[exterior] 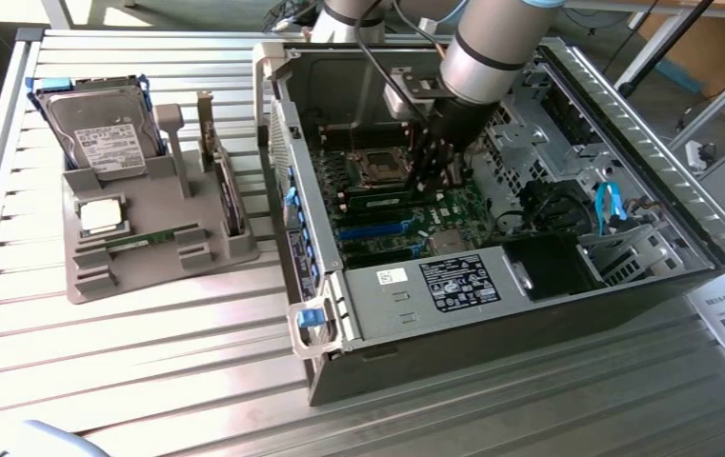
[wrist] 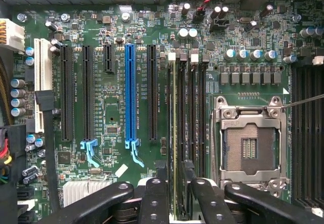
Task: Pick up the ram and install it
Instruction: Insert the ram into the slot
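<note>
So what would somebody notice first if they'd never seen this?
Most likely the big robot arm reaching into the open computer case at the exterior view's right. In the wrist view, the bright blue slot stands out on the green motherboard, with the empty silver processor socket nearby.

My exterior view looked obliquely down into the computer case (exterior: pixel 528 324); my wrist view closely faced the shared motherboard (wrist: pixel 111 107).
</note>
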Controlling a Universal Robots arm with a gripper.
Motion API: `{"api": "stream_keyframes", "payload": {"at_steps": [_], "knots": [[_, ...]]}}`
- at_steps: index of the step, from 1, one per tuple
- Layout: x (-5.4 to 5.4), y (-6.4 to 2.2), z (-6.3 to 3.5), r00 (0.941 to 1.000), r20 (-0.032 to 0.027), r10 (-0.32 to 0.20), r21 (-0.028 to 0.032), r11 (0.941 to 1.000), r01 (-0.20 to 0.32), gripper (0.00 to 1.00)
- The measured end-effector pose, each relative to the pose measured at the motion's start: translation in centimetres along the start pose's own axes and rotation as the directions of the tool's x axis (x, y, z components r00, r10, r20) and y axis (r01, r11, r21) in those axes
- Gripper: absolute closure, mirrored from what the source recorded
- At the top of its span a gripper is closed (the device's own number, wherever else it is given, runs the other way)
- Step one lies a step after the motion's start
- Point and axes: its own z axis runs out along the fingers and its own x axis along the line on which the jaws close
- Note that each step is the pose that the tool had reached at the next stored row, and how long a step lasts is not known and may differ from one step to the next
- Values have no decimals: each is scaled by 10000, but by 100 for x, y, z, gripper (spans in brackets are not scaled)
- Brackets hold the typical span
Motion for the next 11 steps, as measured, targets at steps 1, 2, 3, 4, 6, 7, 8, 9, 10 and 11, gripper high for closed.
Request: {"api": "stream_keyframes", "payload": {"at_steps": [1,2,3,4,6,7,8,9,10,11], "knots": [[0,1,-13,10000,1,0,0,10000,0,75],[0,2,-29,10000,-1,0,0,10000,0,75],[-1,2,-43,10000,1,0,0,10000,0,75],[-1,3,-61,10000,1,0,1,10000,0,75],[-2,5,-89,10000,1,0,0,10000,0,75],[-2,6,-106,10000,0,0,0,10000,0,75],[-2,7,-122,10000,0,0,0,10000,0,75],[-3,8,-140,10000,1,1,0,10000,-1,75],[-3,9,-158,10000,0,0,0,10000,0,75],[-3,10,-176,10000,1,0,1,10000,0,75]]}}
